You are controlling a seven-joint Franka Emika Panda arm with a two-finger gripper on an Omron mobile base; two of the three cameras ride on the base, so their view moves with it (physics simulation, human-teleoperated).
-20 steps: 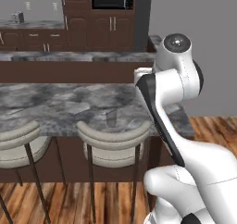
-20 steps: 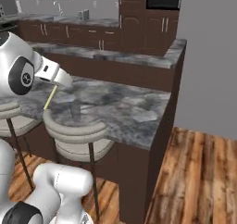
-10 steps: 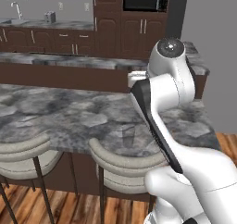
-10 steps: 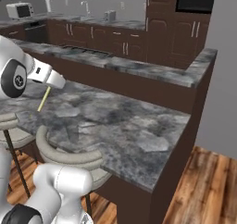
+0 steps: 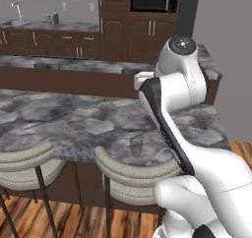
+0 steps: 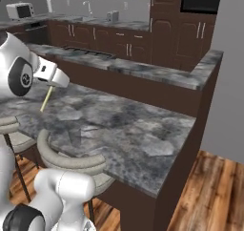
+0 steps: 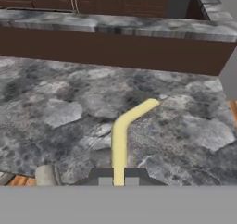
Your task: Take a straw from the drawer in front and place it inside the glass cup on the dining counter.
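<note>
I have the gripper (image 7: 118, 180) clenched on the straw (image 7: 121, 134), which sticks out from between the fingertips with its bent end angled off to one side in the hand view; from the right base camera I see the straw (image 6: 45, 99) hanging down from the hand, above the dining counter (image 6: 143, 144). The glass cup (image 5: 136, 144) stands on the counter (image 5: 64, 129) near its front edge, just beside the arm in the left base view, above the nearer of the two stools (image 5: 133, 175) tucked under the top.
</note>
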